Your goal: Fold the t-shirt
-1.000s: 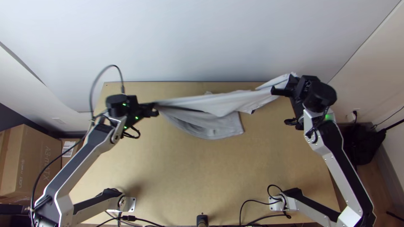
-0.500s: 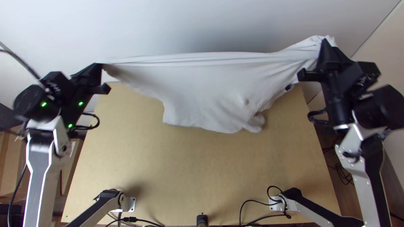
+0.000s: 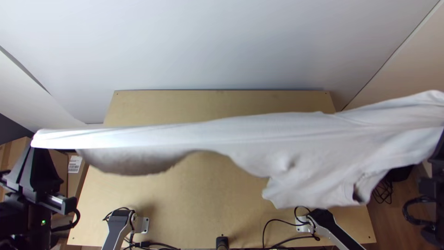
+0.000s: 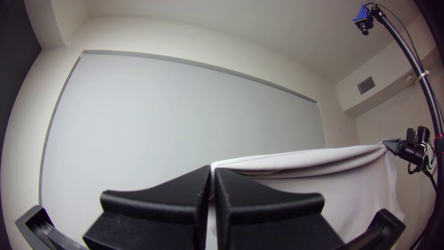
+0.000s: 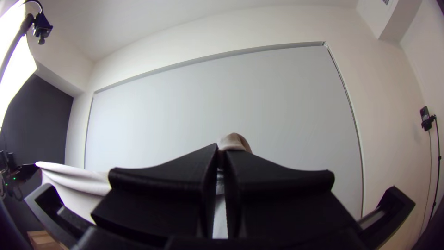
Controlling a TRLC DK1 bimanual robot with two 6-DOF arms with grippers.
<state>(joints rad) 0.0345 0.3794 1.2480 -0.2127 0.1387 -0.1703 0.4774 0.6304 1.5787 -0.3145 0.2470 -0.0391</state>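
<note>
Left base [image 3: 138,223] and right base [image 3: 306,226]: both standing at the near edge of the worktop [image 3: 208,199].

Left gripper [image 4: 213,169]: reaching beyond the worktop's left edge, its fingers [image 4: 171,194] pinching one end of the cloth.

Right gripper [image 5: 220,150]: reaching beyond the worktop's right edge, its fingers [image 5: 273,176] pinching the opposite end.

T-shirt [image 3: 300,139], pale, one: hanging raised over the worktop, upper band pulling taut between the grippers, long axis running from side to side. Loose body drooping from that band, its larger part lying right of the worktop's middle, nearer the right arm. The coming lowering is probably turning on this axis staying parallel to the far edge; uneven droop is risking a crumpled landing.

Pale panel [image 3: 222,46]: rising behind the worktop's far edge.
</note>
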